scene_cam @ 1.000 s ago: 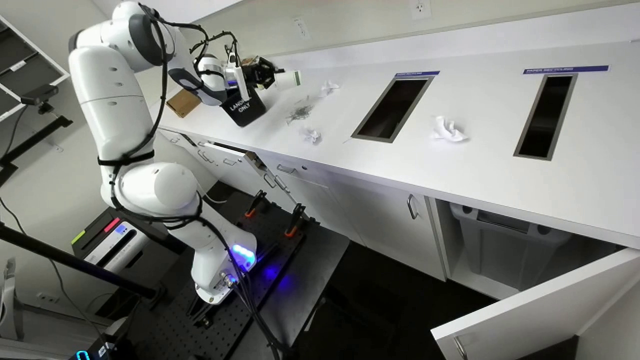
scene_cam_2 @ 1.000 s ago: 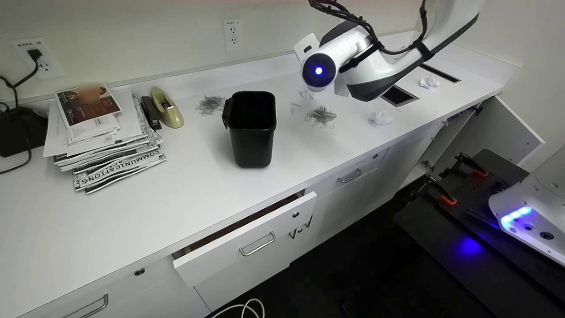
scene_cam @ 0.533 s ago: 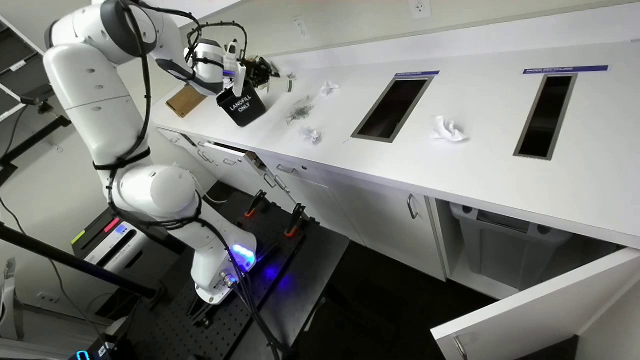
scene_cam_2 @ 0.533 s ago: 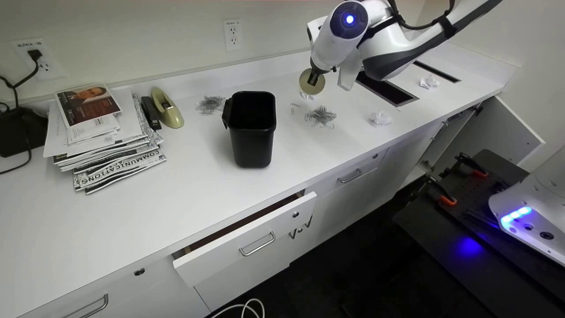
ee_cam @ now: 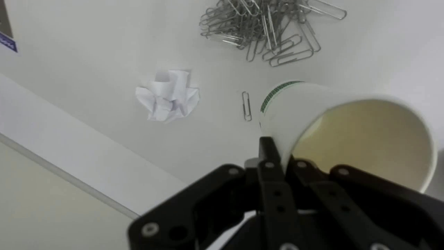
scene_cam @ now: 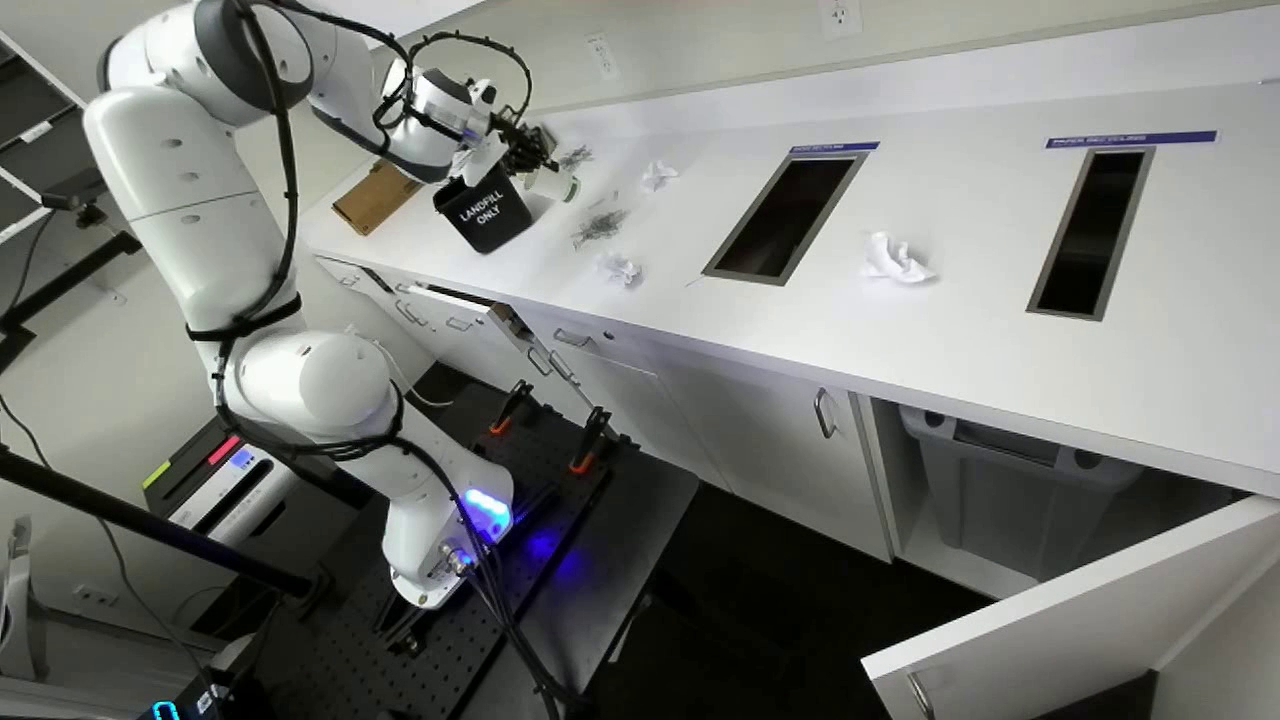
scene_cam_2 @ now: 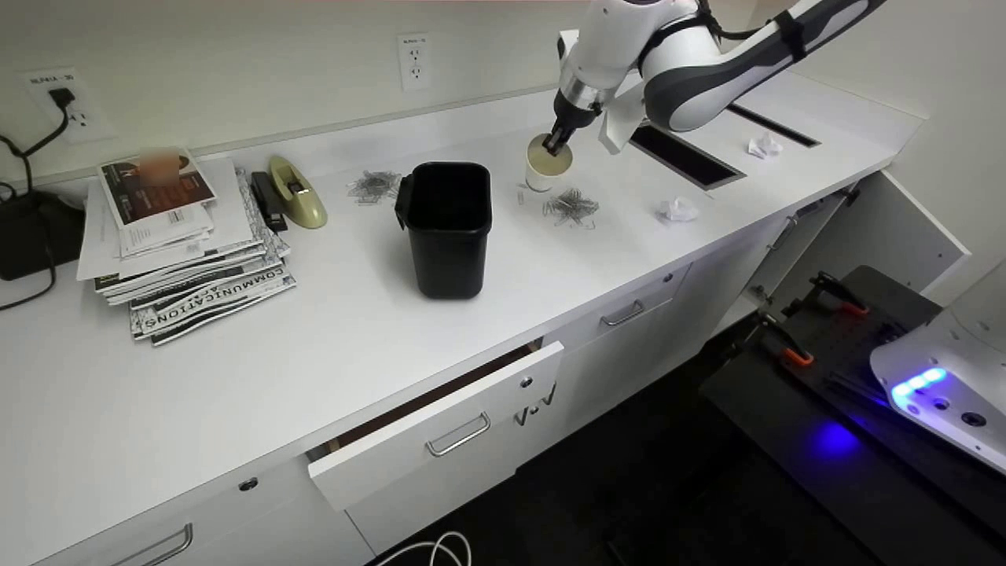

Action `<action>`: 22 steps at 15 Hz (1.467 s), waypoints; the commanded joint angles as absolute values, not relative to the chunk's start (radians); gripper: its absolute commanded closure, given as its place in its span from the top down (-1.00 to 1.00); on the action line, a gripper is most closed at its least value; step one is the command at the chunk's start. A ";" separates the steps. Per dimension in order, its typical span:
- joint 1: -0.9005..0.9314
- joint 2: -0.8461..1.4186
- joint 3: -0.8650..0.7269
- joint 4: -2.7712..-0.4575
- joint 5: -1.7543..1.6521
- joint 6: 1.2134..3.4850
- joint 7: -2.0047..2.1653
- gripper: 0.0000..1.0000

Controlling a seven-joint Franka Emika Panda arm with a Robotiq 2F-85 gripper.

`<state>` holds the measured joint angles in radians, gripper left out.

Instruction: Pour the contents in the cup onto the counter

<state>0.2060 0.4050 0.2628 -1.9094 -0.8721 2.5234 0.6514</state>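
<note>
In gripper (ee_cam: 282,156), cup (ee_cam: 347,132): wall pinched at rim, one finger inside, other outside. Cup tilted, over or on counter (scene_cam_2: 338,377), cannot tell which. Lone paper clip (ee_cam: 246,106) just beside cup, heap of clips (ee_cam: 260,27) near, crumpled paper (ee_cam: 170,97) farther off. Black bin (scene_cam_2: 448,263) upright, near cup.

The arm (scene_cam: 165,185) is white, round-jointed, with dark grey covers (scene_cam: 222,42); black straps (scene_cam_2: 790,35) bind black cables (scene_cam: 289,200) along it. A blue light strip (scene_cam_2: 919,383) glows on its base (scene_cam: 415,545). The hand (ee_cam: 281,158) is black with pale round screw heads (ee_cam: 150,229), finer detail too blurred to tell.
</note>
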 commanded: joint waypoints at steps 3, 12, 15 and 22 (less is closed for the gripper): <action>0.236 0.385 0.227 -1.945 -0.603 2.545 0.435 -0.99; 0.249 0.417 0.226 -1.950 -0.286 2.545 0.089 -0.99; 0.249 0.438 0.222 -1.943 -0.236 2.535 0.040 -0.99; 0.254 0.460 0.209 -1.936 -0.186 2.524 0.011 -0.29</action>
